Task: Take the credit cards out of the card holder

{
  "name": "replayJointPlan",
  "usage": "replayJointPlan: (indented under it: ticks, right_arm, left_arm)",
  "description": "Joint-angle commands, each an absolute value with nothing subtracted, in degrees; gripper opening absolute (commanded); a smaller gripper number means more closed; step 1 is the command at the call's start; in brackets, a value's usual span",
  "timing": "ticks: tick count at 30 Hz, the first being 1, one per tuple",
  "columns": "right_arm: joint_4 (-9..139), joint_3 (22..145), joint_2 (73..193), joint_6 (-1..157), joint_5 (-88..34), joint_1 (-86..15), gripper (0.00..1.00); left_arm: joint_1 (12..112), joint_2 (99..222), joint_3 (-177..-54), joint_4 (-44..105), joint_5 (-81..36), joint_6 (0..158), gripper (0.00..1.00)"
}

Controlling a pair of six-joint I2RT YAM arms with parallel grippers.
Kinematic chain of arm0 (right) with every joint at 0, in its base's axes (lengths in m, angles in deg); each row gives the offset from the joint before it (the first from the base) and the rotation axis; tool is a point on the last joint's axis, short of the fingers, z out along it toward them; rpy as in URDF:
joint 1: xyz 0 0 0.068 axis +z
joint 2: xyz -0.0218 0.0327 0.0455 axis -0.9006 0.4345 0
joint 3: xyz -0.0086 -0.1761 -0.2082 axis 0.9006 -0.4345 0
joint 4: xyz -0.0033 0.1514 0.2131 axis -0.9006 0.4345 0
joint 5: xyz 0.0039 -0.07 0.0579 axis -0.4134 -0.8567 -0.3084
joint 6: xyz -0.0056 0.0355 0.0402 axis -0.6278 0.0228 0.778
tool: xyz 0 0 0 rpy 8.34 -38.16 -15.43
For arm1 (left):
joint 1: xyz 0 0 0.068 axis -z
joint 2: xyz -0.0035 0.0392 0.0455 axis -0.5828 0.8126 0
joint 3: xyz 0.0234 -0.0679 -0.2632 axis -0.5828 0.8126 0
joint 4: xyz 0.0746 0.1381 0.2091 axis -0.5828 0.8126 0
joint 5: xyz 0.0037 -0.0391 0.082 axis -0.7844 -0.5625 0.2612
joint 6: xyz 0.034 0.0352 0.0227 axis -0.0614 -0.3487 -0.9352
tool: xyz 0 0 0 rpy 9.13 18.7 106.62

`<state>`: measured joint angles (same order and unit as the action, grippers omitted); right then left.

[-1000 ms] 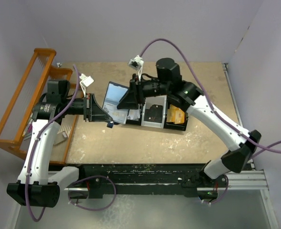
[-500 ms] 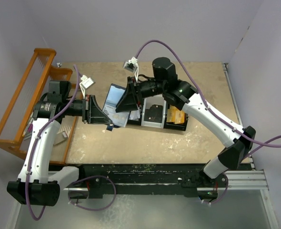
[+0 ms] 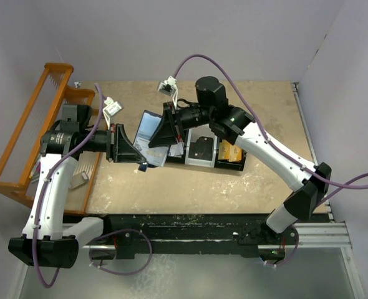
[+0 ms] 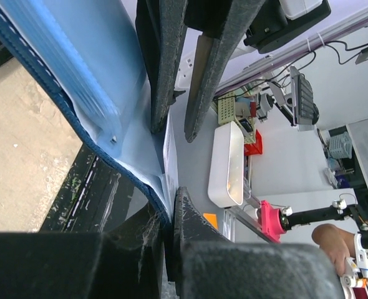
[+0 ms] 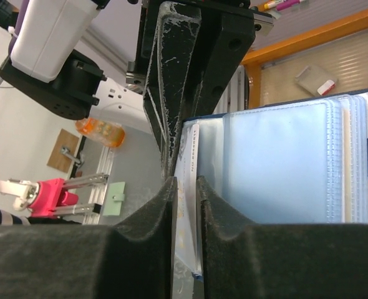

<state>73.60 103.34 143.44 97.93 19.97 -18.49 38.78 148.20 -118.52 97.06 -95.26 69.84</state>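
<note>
The card holder (image 3: 148, 128) is an open navy wallet with pale blue inner faces, held up above the table between both grippers. My left gripper (image 3: 139, 157) is shut on its lower edge; in the left wrist view its jaws (image 4: 171, 208) pinch the navy rim of the card holder (image 4: 78, 75). My right gripper (image 3: 156, 140) reaches in from the right. In the right wrist view its jaws (image 5: 185, 187) are closing on a pale credit card (image 5: 188, 156) that stands out of the card holder's (image 5: 277, 162) sleeves. The right fingers (image 4: 165, 62) show in the left wrist view.
A black three-compartment tray (image 3: 203, 149) lies just right of the card holder, with orange cards (image 3: 231, 151) in its right compartment. An orange wooden rack (image 3: 40, 137) stands at the table's left edge. Cables loop over the right arm.
My right gripper has moved slightly at the card holder and closed in on the card. The card holder has turned narrower to the camera. The left gripper has hardly moved.
</note>
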Motion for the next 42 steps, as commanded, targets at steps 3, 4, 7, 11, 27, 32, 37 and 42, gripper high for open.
replayJointPlan:
  ticks: [3,4,7,11,27,32,37,42]
  right_arm:
    - [70.76,102.57,143.19,99.87,22.82,-17.49,0.0]
    - [70.3,102.43,143.07,100.33,23.11,-17.47,0.0]
    - [66.67,101.25,142.48,103.36,26.24,-17.55,0.0]
    - [63.51,100.95,141.75,105.53,27.4,-17.57,0.0]
    - [59.12,99.38,139.77,110.42,28.71,-22.62,0.0]
    - [59.39,99.29,138.97,110.87,28.43,-24.22,0.0]
    - [59.08,97.12,135.32,113.98,27.27,-32.37,0.0]
    - [61.46,90.63,128.66,114.8,20.94,-41.82,0.0]
  left_arm:
    - [38.99,148.25,-122.2,97.08,-98.03,65.99,0.11]
    - [38.99,148.22,-122.24,97.24,-98.23,65.5,0.11]
    - [38.99,147.68,-122.41,97.96,-98.67,64.16,0.11]
    - [38.99,147.45,-122.49,99.27,-98.01,61.97,0.09]
    - [38.99,148.37,-124.74,106.77,-95.53,54.08,0.1]
    - [38.99,148.55,-125.11,106.83,-95.35,53.87,0.07]
    - [38.99,148.66,-125.59,104.66,-90.8,55.67,0.04]
    - [38.99,148.1,-125.57,99.91,-79.54,59.75,0.01]
